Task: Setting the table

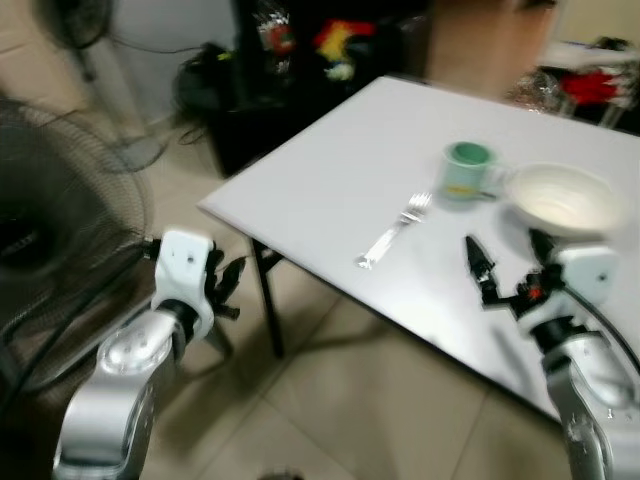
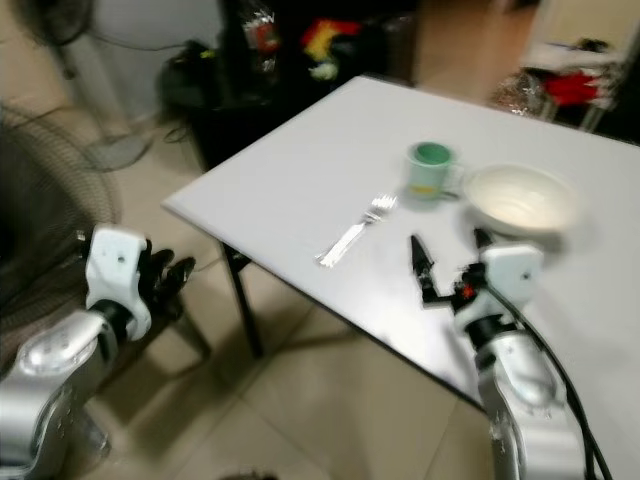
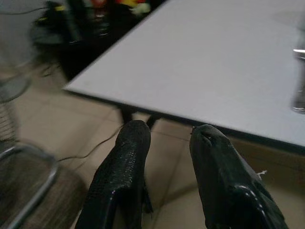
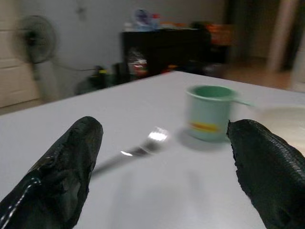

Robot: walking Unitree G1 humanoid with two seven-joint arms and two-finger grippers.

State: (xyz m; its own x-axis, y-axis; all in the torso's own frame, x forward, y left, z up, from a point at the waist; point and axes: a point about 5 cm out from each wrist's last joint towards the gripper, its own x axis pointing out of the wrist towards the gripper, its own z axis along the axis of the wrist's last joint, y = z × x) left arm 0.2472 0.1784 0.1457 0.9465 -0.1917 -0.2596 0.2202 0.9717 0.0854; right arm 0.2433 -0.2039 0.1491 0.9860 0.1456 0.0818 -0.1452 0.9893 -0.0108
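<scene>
The right tool (image 1: pixel 507 268), fingers spread wide and empty, hovers over the bench (image 1: pixel 330 180) near its front edge. The fork (image 1: pixel 394 231) lies mid-bench beside the green mug (image 1: pixel 467 171) and, seemingly, a white bowl (image 1: pixel 563 199). Approach low, straddling the handle. The left tool (image 3: pixel 167 167) hangs slightly parted beside the bench corner.

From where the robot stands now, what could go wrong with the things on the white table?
1. The right pincer is open over the table, close to the bowl and the green mug; a sideways swing could knock either one.
2. The fork lies loose and flat on the white table, so a grasp may only push it along.
3. The left pincer hangs beside the table's corner and might strike the edge if swung towards it.
</scene>
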